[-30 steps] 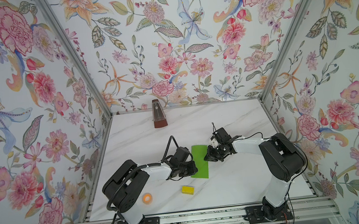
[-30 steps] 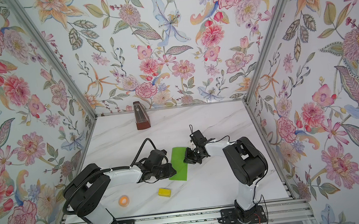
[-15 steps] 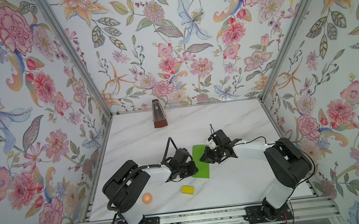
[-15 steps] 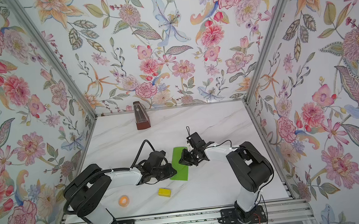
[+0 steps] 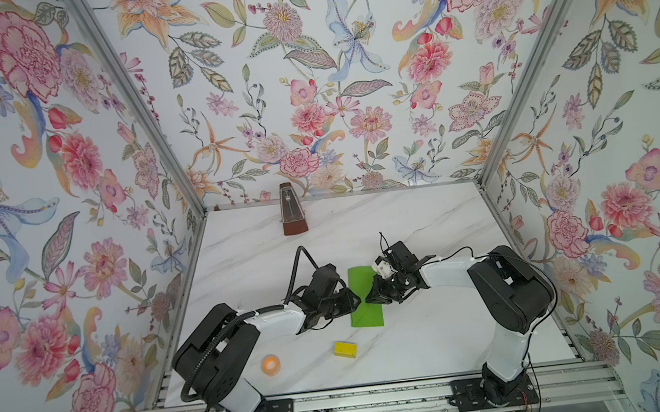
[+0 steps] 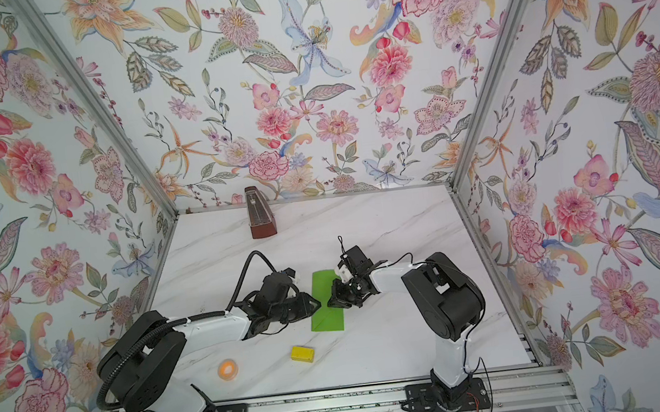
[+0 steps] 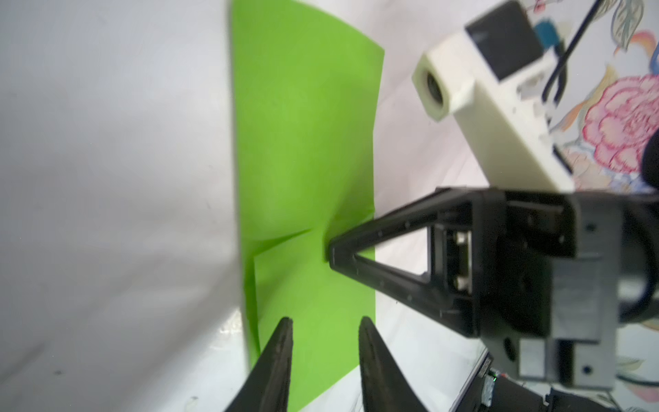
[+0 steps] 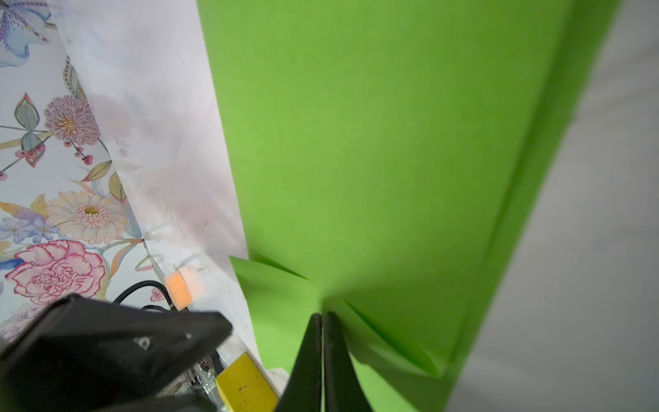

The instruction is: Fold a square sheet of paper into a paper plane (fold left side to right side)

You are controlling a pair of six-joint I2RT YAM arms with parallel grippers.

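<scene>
Thin lime-green square sheet of paper (image 5: pixel 367 316), halved, lay flat just behind the small yellow block (image 5: pixel 345 349). Right gripper (image 8: pixel 322 314), fingers together, pinned it; left gripper (image 7: pixel 324 323) hovered, fingers apart. Creasing step, I'd say. Next: press along the fold.

Floral-papered walls (image 5: pixel 308 92) enclose a white marble tabletop (image 5: pixel 404 216) (evenly lit).

I run this rig inside a robot test booth. Flowered wallpaper (image 5: pixel 349 88) hangs on metal posts (image 5: pixel 135 102), and both arms (image 5: pixel 509 292) are bolted to a rail (image 5: pixel 361 402) fronting the marble table (image 5: pixel 404 216).
</scene>
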